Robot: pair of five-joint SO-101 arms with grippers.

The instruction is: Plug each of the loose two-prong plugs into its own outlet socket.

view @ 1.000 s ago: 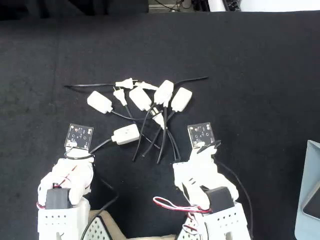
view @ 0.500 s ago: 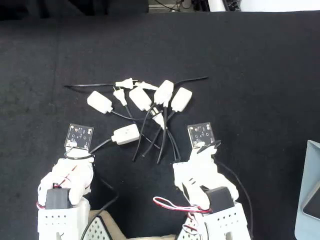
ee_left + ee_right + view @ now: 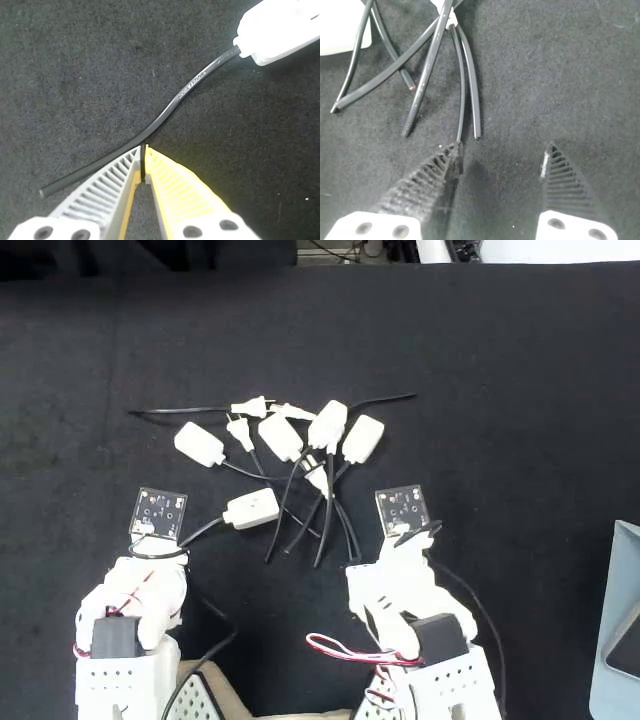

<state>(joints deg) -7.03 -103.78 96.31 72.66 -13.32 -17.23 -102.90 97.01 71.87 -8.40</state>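
Just short of the loose plugs (image 3: 300,435) heaped on the tabletop (image 3: 520,390), the left gripper (image 3: 143,150) has its fingers clenched, empty, over a cable (image 3: 190,90). The right gripper (image 3: 502,150) has its fingers released beside the cable ends (image 3: 465,90), probably poised to pick.

five outlet sockets (image 3: 252,508), five two-prong plugs (image 3: 240,430), two arms (image 3: 405,590)

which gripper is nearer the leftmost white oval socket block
Left. The left gripper is on the arms' side of the white oval socket block; the right gripper is off to its right, past the black cables.
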